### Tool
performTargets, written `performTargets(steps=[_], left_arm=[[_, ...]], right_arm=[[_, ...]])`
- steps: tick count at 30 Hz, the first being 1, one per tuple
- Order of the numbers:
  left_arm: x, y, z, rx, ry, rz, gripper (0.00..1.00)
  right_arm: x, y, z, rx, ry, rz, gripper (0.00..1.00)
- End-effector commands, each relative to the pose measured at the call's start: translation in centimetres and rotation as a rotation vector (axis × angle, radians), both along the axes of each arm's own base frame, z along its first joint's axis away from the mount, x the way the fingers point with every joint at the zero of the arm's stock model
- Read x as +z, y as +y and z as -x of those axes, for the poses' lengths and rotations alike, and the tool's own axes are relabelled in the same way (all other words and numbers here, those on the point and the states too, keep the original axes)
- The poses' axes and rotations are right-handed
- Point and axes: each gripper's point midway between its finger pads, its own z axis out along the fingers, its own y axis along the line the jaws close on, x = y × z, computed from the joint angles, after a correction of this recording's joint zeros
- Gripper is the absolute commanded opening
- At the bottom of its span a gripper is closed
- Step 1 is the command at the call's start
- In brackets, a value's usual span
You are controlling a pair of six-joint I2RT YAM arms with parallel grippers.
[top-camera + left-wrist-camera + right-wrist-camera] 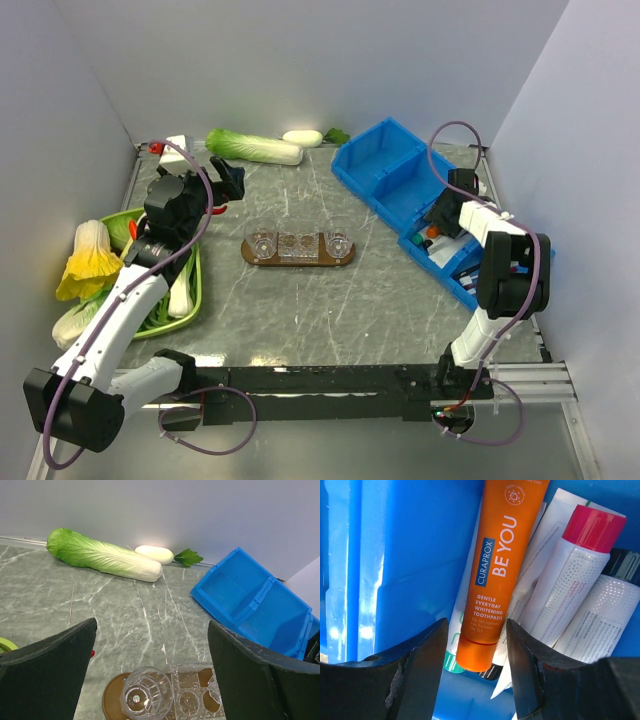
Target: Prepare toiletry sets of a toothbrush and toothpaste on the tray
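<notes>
L gripper [232, 185]: gapes wide, holds nothing, hovers above table [330, 310] just left-rear of tray [250, 259]. Via L wrist cam: looks down btwn both fingers [50, 675] at near end of tray.

Tray: lies mid-table, long side across, btwn the two arms. Carries 2 clear cups [296, 245] w/ a clear rectangular container btwn them.

R gripper [476, 625]: reaches nose-down into blue bin [395, 555] at right side of table. Jaws part-open, straddling cap end of toothpaste [497, 570]. Shows sliver of gap at one finger [427, 665], w/ another tube's teal cap [451, 662] peeking through. Sits v. close to tube edge at other finger; contact there unclear. Not clamped, as far as seen.

Toothpaste: orange tube, lies in that bin atop other tubes, cap twd wrist cam, flat end away. Well apart from tray. Beside it: white tube w/ pink cap [594, 527], then white tube w/ dark cap [625, 562] at edge of view.

Elsewhere: cabbage [252, 147] and white radish [302, 137] along back wall, touching or nearly so. Green dish [195, 290] of veg at left, partly under L arm. Second blue bin [385, 165], 2 compartments, at rear right, just behind the one w/ tubes.
</notes>
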Motion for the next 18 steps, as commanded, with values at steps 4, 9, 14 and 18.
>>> performTargets(steps=[4,9,14,18], left_arm=[[1.3,0.1,0.3,-0.001,-0.049,-0.002,0.97],[1.5,0.1,0.5,-0.002,-0.054,0.001,0.97],[1.8,0.1,0.6,-0.002,-0.061,0.004,0.97],[1.7,0.1,0.7,-0.004,-0.061,0.005,0.97]], right_arm=[[0.1,-0.5,-0.3,-0.035,0.019,0.002,0.56],[-0.4,-0.4,-0.3,-0.030,0.048,-0.008,0.54],[-0.7,-0.1,-0.3,-0.019,0.060,-0.020,0.44],[-0.6,-0.2,0.0,-0.023,0.053,-0.011,0.34]])
